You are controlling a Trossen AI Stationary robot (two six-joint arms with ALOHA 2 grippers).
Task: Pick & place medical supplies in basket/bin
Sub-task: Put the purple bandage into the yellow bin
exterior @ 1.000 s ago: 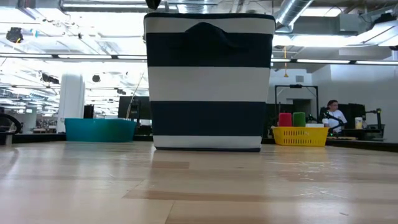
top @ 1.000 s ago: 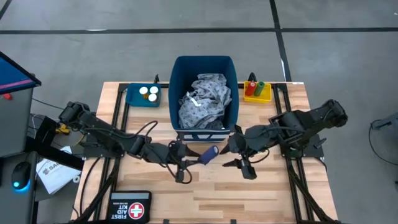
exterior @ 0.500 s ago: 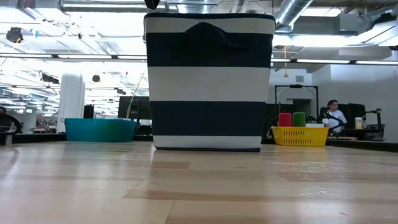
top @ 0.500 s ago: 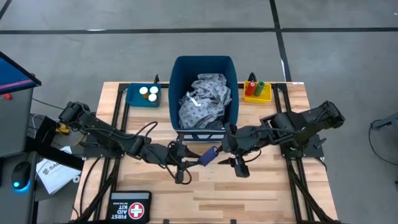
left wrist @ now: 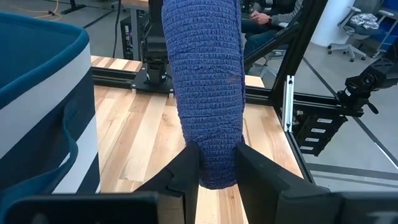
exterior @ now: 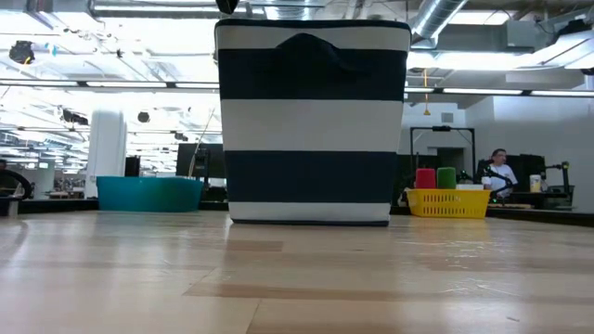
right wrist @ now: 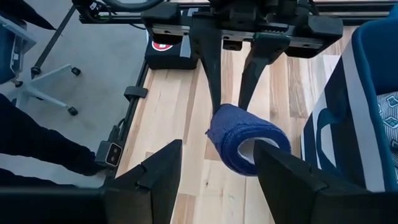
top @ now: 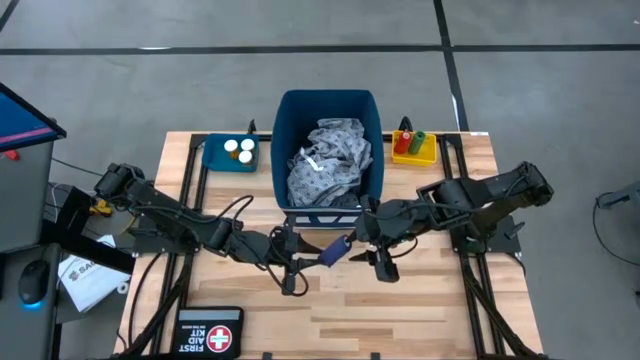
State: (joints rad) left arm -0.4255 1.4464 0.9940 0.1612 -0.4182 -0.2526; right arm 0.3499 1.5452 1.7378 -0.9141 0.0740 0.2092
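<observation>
Left end effector point(top: 311, 255) lower centre of the high view, fingers clamped, right end effector point(top: 366, 252) just beside it, fingers parted, both arms stretched inward.

Bin point(top: 329, 104) at table's point(top: 420, 310) rear centre, gown point(top: 330, 160) in it. Tray w/ bottles point(top: 238, 150) just left of bin; tray w/ cylinders point(top: 413, 142) just right. In front of bin, above mid-table: roll point(top: 335, 250), clamped at one end in left gripper point(top: 308, 255), which is on its left. Right gripper point(top: 364, 252) faces it from the right, one finger at the open core of roll's free end, the other out to roll's side. Pouch point(top: 210, 332) at table's front-left edge.
</observation>
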